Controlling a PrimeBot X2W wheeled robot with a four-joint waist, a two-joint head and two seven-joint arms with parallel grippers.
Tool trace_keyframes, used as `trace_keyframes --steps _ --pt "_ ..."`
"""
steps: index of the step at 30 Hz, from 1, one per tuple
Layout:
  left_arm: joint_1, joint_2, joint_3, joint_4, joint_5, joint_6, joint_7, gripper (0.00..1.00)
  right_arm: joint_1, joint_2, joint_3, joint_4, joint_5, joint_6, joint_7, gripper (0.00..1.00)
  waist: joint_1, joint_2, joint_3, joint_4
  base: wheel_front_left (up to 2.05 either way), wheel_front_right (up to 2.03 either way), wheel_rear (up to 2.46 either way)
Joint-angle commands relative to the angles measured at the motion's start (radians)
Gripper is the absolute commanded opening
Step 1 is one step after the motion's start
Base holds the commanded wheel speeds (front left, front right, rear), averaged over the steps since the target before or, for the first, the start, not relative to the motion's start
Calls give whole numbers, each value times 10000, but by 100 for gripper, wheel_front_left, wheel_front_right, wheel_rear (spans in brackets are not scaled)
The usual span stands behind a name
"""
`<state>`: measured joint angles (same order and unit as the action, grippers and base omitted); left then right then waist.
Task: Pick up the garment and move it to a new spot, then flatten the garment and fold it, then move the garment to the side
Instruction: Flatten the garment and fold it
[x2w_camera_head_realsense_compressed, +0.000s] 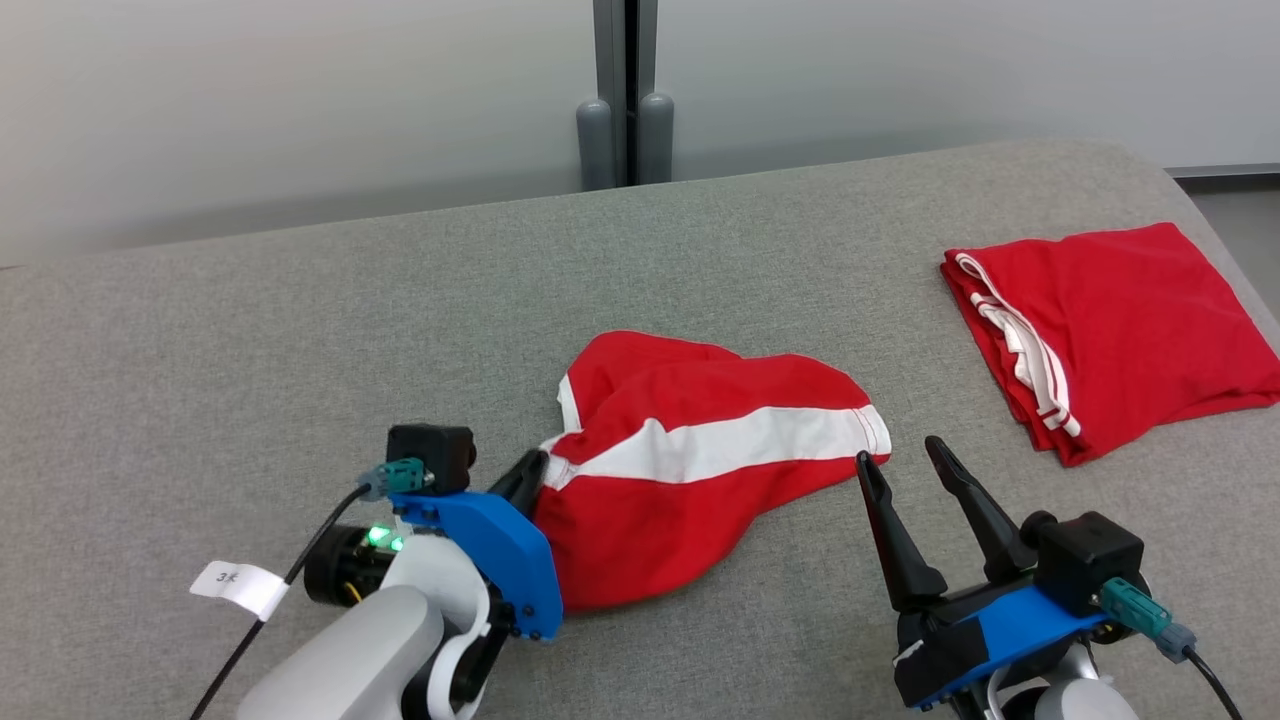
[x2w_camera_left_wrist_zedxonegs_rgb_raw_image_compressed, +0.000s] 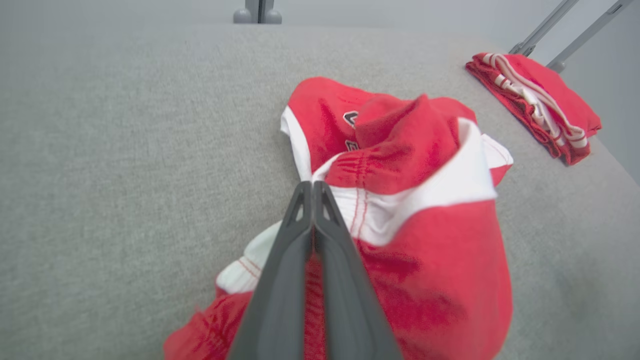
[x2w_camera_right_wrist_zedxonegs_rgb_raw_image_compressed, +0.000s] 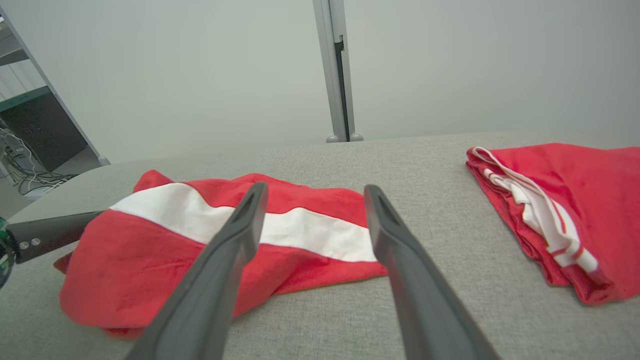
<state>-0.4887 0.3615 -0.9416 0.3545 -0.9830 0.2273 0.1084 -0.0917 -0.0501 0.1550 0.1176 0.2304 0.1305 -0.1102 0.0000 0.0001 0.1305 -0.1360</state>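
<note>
The garment (x2w_camera_head_realsense_compressed: 690, 460) is a crumpled red piece with a white stripe, lying in the middle of the grey padded table (x2w_camera_head_realsense_compressed: 250, 350). My left gripper (x2w_camera_head_realsense_compressed: 530, 472) sits at its left edge, shut on a bunch of its red and white cloth (x2w_camera_left_wrist_zedxonegs_rgb_raw_image_compressed: 400, 190); in the left wrist view its fingers (x2w_camera_left_wrist_zedxonegs_rgb_raw_image_compressed: 280, 280) press together with cloth pinched between them. My right gripper (x2w_camera_head_realsense_compressed: 905, 450) stands open just past the garment's right end, nothing between its fingers (x2w_camera_right_wrist_zedxonegs_rgb_raw_image_compressed: 220, 270). The garment (x2w_camera_right_wrist_zedxonegs_rgb_raw_image_compressed: 200, 245) lies ahead and to the left in the right wrist view.
A second red garment with white trim (x2w_camera_head_realsense_compressed: 1110, 330) lies folded at the table's right edge, also seen in the wrist views (x2w_camera_left_wrist_zedxonegs_rgb_raw_image_compressed: 540, 100) (x2w_camera_right_wrist_zedxonegs_rgb_raw_image_compressed: 565, 210). Bare grey table surface spreads to the left and behind. A grey post (x2w_camera_head_realsense_compressed: 625, 100) stands beyond the far edge.
</note>
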Motion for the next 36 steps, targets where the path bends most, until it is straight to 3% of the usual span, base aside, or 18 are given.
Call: trace_keyframes --steps 1,6,10,16,18,19,20,29,36 --pt "-226 42 206 -151 115 53 -375 0 48 -5 6 9 38 4 -57 100 0 -1 -38 24 0 0 0" --pt "-925 310 605 -279 941 234 -1808 0 -46 -6 46 52 96 5 -81 100 0 -1 -112 24 0 0 0" --pt "-1462 400 752 -328 1493 80 -2753 0 -90 -6 75 81 98 5 -85 100 0 -1 -150 -33 0 0 0" --pt "-925 516 766 43 1232 116 -2672 0 46 -5 11 85 107 4 -143 100 0 -1 -127 -130 0 0 0" --pt "-689 469 926 263 960 314 -2596 0 65 -6 -45 66 96 5 -150 100 0 -1 -93 -100 0 0 0" --pt "-624 480 920 383 972 366 -2593 15 72 -5 -65 54 96 5 -143 100 0 -1 -73 -71 0 0 0" --pt "-571 462 935 471 963 404 -2699 100 75 -5 -61 43 97 5 -126 100 0 -1 -54 -39 0 0 0" --pt "69 498 1338 1216 622 636 -3211 100 -16 -5 -40 11 32 5 -28 100 0 -1 -141 221 0 0 0" --pt "637 673 926 -17 184 -205 -2458 100 181 -6 -18 -12 11 5 2 100 0 -1 -275 335 0 0 0"
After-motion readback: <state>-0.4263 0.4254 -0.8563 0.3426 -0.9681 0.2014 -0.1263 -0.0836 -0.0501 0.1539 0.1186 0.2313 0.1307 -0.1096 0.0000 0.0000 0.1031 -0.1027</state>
